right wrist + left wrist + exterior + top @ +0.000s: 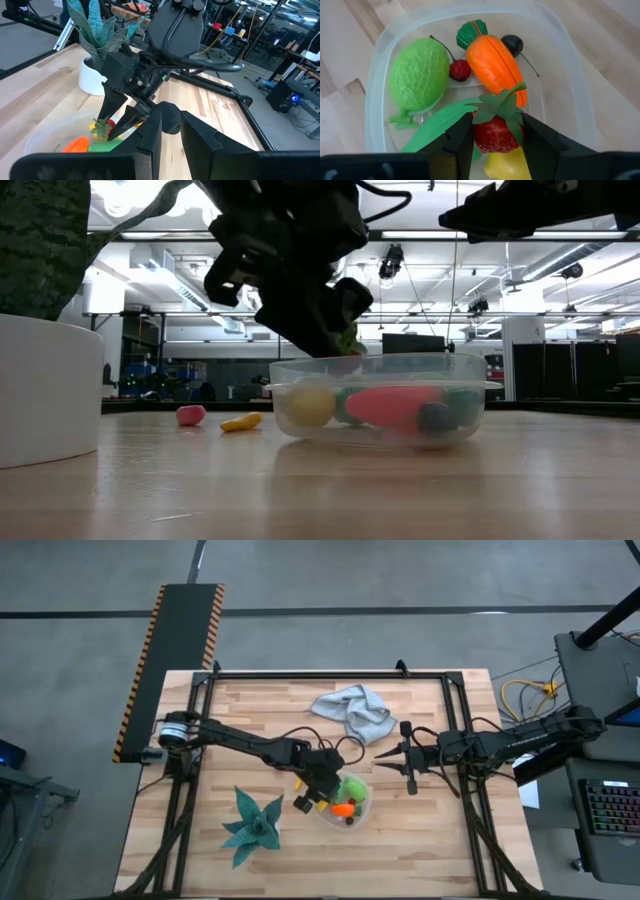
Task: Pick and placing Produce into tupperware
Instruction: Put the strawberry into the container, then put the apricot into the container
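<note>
The left tool (496, 131) grips a strawberry (496, 127) by its sides and hangs just above the clear tub (375, 90), so opening would drop it beside the carrot (495, 67) and green melon (417, 74) inside. The right tool (408, 769) waits nearby over the worktop (420, 840), fingers narrowly parted and empty.

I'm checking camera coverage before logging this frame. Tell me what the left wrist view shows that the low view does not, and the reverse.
Only the left wrist view shows the left gripper shut on a strawberry, with a green melon, a carrot and cherries lying below it. Only the low view shows a pink piece and a yellow piece out on the table, plus the white pot. Both show the tupperware holding produce.
</note>
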{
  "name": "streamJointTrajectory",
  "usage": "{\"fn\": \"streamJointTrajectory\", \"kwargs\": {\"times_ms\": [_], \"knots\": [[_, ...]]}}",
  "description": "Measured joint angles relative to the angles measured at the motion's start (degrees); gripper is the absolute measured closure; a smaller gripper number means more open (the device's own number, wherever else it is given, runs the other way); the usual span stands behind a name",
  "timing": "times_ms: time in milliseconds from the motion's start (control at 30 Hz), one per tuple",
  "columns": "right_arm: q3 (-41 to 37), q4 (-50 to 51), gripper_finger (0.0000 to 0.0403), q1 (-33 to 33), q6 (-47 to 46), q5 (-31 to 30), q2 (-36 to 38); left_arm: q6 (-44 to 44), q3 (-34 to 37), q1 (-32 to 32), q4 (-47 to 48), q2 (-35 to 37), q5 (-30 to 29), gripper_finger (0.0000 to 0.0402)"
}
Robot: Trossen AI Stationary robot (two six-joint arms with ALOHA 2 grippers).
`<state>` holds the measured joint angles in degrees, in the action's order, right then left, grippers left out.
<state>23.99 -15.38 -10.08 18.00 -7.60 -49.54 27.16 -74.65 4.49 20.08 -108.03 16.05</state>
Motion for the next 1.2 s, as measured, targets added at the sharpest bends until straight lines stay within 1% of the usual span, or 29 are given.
{"fn": "streamJointTrajectory", "kwargs": {"times_ms": [267,400,633,833,933,1067,1133,1200], "knots": [[0.0,0.2,0.0339,0.01,-0.01,0.01,0.0,-0.2,0.0,0.0,-0.03,0.05,-0.03,0.0235],[0.0,0.2,0.0339,0.01,0.0,0.01,0.0,-1.25,0.0,0.0,0.04,0.07,-1.86,0.022],[0.0,0.2,0.0339,0.01,-0.02,0.01,0.0,-1.31,-0.34,0.0,0.39,0.11,-2.24,0.0212],[0.0,0.2,0.0339,-0.01,-0.02,0.01,0.0,-1.29,-0.55,0.0,2.12,1.67,-3.26,0.0212],[0.0,0.2,0.0339,0.0,-0.02,0.01,0.0,-1.27,-1.48,0.0,5.05,2.77,-6.48,0.0212],[0.0,0.24,0.0339,-0.01,-0.02,0.01,0.0,-1.17,-2.41,-0.37,10.94,4.38,-13.49,0.0211],[0.0,0.23,0.0339,-0.01,-0.18,0.01,0.0,-1.31,-2.12,-1.15,13.64,5.05,-16.83,0.0211],[0.0,0.23,0.0339,-0.01,-0.41,0.01,-0.02,-2.06,-2.06,-2.27,17.51,5.2,-18.74,0.0211]]}}
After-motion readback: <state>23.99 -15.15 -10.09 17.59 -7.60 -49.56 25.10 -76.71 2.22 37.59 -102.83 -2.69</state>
